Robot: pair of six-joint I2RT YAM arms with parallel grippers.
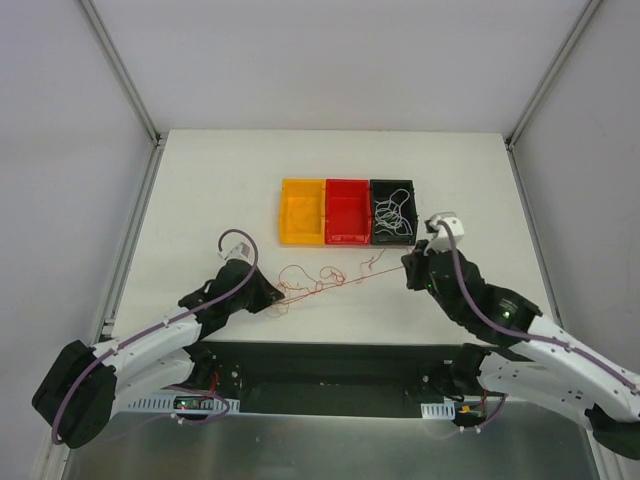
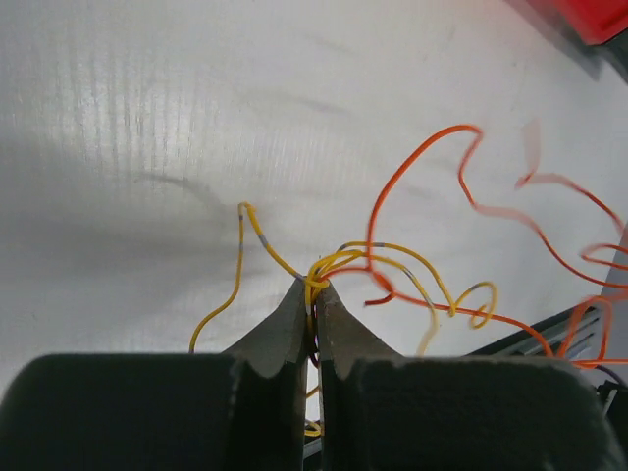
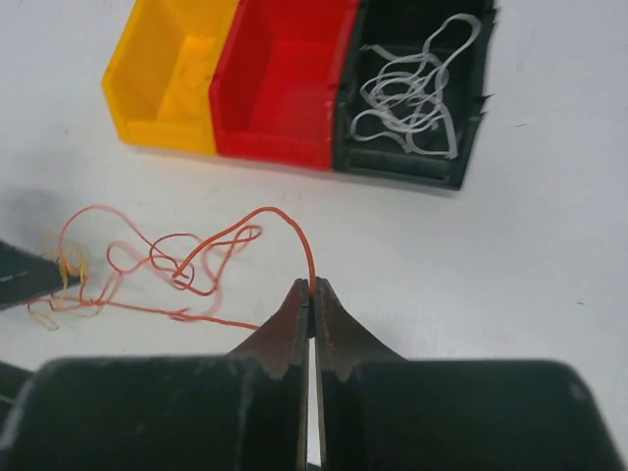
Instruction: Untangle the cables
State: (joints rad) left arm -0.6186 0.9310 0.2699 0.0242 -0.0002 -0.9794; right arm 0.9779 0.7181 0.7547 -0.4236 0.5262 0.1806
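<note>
A tangle of red cables (image 1: 320, 277) and yellow cables (image 1: 283, 293) stretches across the table between my two grippers. My left gripper (image 2: 314, 285) is shut on the yellow cables (image 2: 339, 263), with a red-orange cable (image 2: 412, 172) looping off to the right. My right gripper (image 3: 312, 287) is shut on one red cable (image 3: 245, 224), which arcs left to the loose red loops (image 3: 157, 260). In the top view the left gripper (image 1: 274, 297) is at the tangle's left end and the right gripper (image 1: 407, 266) at its right end. White cables (image 1: 393, 213) lie in the black bin.
Three bins stand in a row at the table's middle back: yellow bin (image 1: 287, 232), red bin (image 1: 348, 238), black bin (image 1: 378, 237). In the right wrist view they are the yellow bin (image 3: 132, 123), the red bin (image 3: 275, 147) and the black bin (image 3: 402, 169).
</note>
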